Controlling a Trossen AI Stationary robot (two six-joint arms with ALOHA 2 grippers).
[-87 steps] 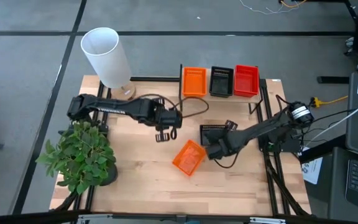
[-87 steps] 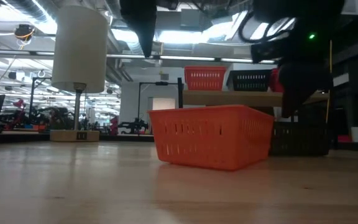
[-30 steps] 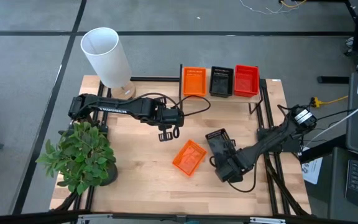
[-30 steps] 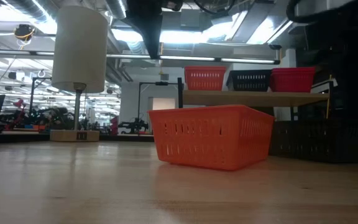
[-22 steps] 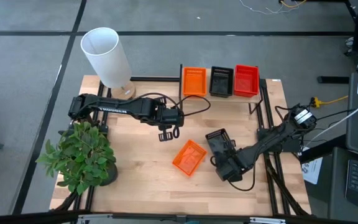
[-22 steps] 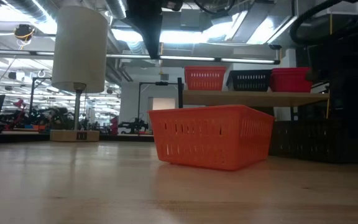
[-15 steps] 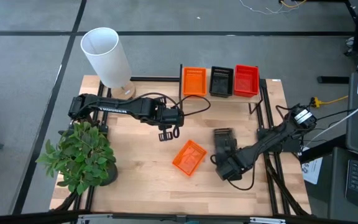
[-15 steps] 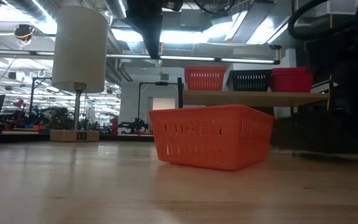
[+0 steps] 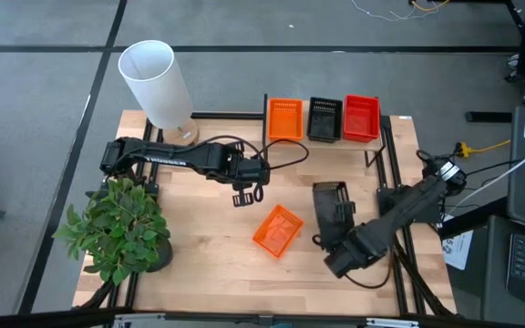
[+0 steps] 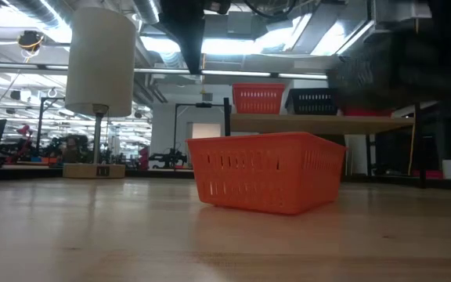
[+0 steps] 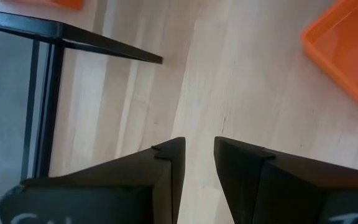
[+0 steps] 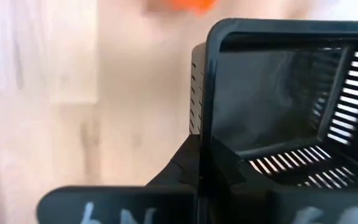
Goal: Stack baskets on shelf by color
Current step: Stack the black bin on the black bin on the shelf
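Baskets were seen in two places. Three of them sat in a row on the shelf (image 9: 324, 138) at the far edge of the table (image 9: 199, 264): an orange basket (image 9: 285, 119), a black basket (image 9: 324, 119) and a red basket (image 9: 361, 117). Another orange one (image 9: 276, 230) lay tilted on the table near the middle, and in the low view it (image 10: 266, 182) was seen resting flat on the wood. A second black basket (image 9: 334, 209) was held up off the table by the right gripper (image 9: 335, 239), just beside that orange one. In the right wrist view its rim (image 12: 278, 93) was pinched between the closed jaws. The left gripper (image 9: 242, 194) was held above the table, between the shelf and the loose orange basket, with its jaws a little apart and nothing between them. A white lamp (image 9: 156, 84) and a green plant (image 9: 118, 228) stood on the left side.
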